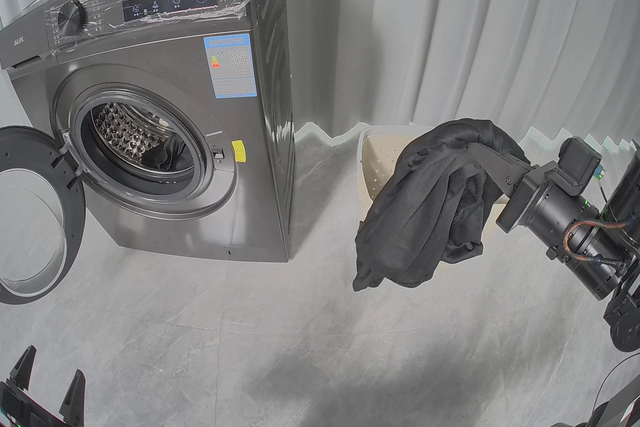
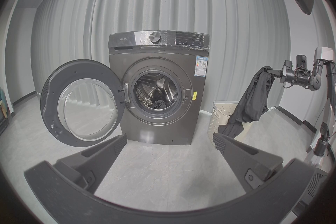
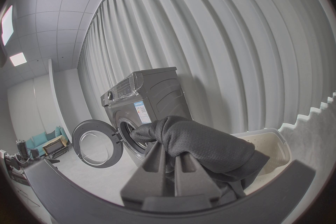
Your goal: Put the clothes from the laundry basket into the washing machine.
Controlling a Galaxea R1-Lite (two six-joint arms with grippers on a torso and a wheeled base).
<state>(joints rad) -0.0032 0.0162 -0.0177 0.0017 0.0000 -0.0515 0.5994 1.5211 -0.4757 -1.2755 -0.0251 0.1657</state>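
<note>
The black garment [image 1: 427, 208] hangs from your right gripper [image 3: 175, 168], whose fingers are closed tight on a bunched fold of it. You hold it in the air over the cream laundry basket [image 1: 375, 163], and its loose end trails down by the basket's rim. The washing machine [image 1: 260, 195] stands left of the basket with its round door [image 1: 33, 215] swung wide, and another dark piece [image 1: 172, 153] lies in the drum. Your left gripper [image 2: 168, 144] sits low, facing the machine, its fingers spread apart and holding nothing.
</note>
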